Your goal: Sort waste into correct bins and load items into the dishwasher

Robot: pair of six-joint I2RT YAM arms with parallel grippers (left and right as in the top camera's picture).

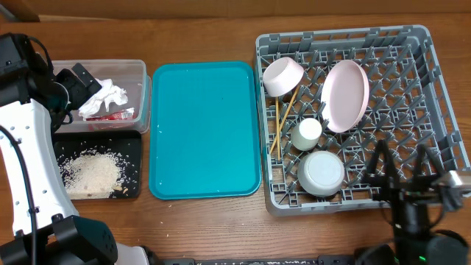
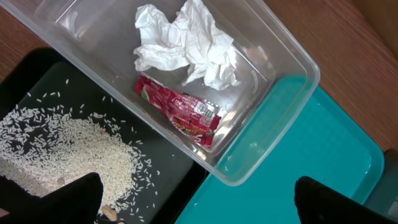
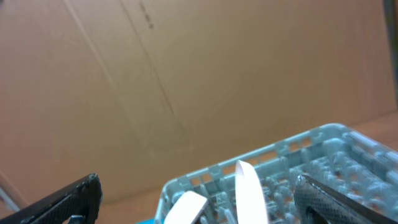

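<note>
The crumpled white napkin (image 1: 108, 94) (image 2: 186, 43) and the red wrapper (image 1: 118, 114) (image 2: 179, 112) lie in the clear tub (image 1: 141, 70) (image 2: 292, 59). Rice (image 1: 92, 173) (image 2: 68, 146) lies in the black tray (image 1: 132, 147) (image 2: 165, 165). The grey dish rack (image 1: 434, 88) (image 3: 323, 146) holds the pink bowl (image 1: 283, 76) (image 3: 185, 208), pink plate (image 1: 344, 96) (image 3: 249, 190), cream cup (image 1: 307, 134), grey-green bowl (image 1: 321, 173) and chopsticks (image 1: 284, 118). My left gripper (image 1: 77, 85) (image 2: 199, 211) is open and empty above the tub. My right gripper (image 1: 401, 163) (image 3: 196, 183) is open and empty over the rack.
A teal serving tray (image 1: 202, 129) (image 2: 298, 162) lies between the bins and the rack. The wooden table (image 1: 206, 37) runs round everything. A brown cardboard wall (image 3: 186, 74) stands behind the rack.
</note>
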